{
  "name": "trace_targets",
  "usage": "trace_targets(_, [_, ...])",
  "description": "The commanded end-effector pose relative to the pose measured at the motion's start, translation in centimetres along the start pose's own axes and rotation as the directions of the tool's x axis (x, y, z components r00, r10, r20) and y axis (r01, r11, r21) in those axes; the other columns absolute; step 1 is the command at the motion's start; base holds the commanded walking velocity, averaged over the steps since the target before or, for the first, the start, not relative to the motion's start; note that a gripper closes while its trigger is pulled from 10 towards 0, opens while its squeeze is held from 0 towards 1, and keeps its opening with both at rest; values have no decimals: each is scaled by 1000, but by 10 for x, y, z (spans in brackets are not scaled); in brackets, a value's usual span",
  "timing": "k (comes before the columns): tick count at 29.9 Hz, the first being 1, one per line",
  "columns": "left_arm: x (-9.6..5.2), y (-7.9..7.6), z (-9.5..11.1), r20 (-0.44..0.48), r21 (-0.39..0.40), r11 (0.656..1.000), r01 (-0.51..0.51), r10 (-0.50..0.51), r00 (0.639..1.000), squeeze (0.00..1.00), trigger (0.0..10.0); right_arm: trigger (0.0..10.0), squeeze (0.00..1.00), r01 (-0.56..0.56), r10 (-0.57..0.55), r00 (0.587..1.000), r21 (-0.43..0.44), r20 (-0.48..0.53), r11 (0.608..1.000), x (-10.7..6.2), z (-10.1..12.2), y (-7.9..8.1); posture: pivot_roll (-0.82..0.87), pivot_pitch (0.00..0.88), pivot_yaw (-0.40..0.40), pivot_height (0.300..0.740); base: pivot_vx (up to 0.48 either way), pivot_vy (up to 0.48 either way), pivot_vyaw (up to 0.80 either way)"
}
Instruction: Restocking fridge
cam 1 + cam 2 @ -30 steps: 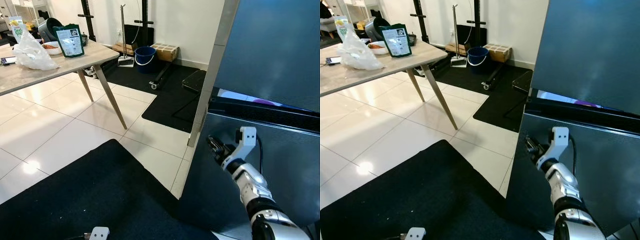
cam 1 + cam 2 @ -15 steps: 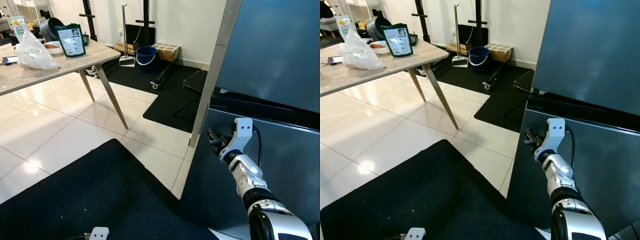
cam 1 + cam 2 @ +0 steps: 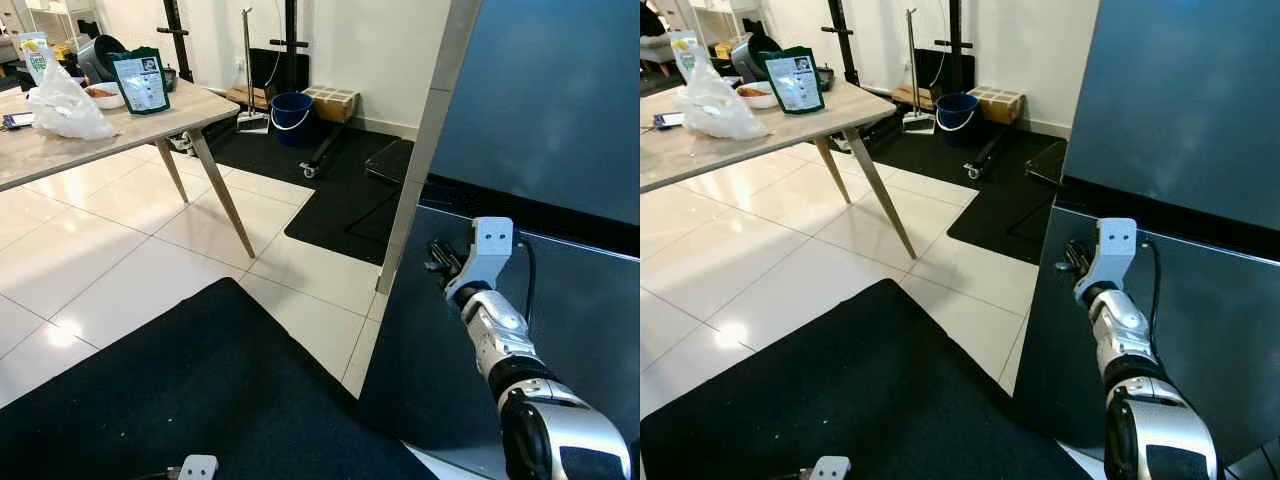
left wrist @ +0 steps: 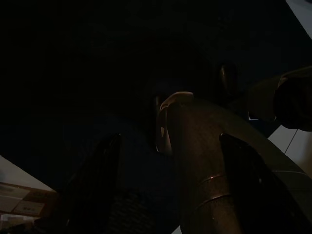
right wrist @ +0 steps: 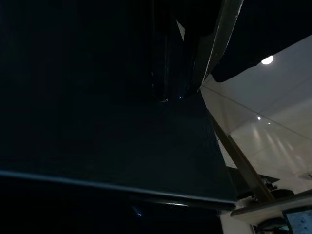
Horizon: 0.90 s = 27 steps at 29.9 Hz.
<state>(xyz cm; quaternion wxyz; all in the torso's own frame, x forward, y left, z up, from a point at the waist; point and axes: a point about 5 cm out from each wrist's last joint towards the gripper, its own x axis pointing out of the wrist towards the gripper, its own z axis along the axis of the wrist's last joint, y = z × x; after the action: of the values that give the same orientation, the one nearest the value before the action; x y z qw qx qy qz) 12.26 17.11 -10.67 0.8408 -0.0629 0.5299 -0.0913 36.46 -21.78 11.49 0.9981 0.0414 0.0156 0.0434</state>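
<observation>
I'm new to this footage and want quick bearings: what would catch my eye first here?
The big dark fridge on the right, with the right gripper raised against the front of its lower door near that door's top edge. To the left, a wooden table holds a white plastic bag and a dark green pouch. A blue bucket stands by the far wall.

One fridge (image 3: 540, 130), one table (image 3: 120, 125), one blue bucket (image 3: 291, 117), two black mats (image 3: 200, 390), one green pouch (image 3: 140, 82).

Fridge (image 3: 540, 100) dark blue-grey – bucket (image 3: 290, 108) blue.
</observation>
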Motion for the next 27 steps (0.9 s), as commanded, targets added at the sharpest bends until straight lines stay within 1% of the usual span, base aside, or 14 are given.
trace_targets(1, [-1,-4,-13,-39,-21,1000,15,-16,999,0,10000,10000,0,12,-12,1000,-14,3,1000,2,3,-1,53,0,-33,740,0,0,0])
trace_targets(8, [-2,-1,-16,-45,-25,1000,11,-12,999,0,10000,10000,0,39,-39,999,-32,-1,999,5,6,-1,57,0,-34,740,0,0,0])
trace_targets(17, [-3,0,-15,-39,-26,1000,7,-8,999,0,10000,10000,0,77,-78,997,-54,-15,996,7,8,-3,76,0,-38,740,0,0,0])
trace_targets(27, [-3,0,-17,-40,-27,1000,6,-7,999,0,10000,10000,0,95,-95,995,-66,-11,993,9,13,-4,92,0,-44,740,0,0,0])
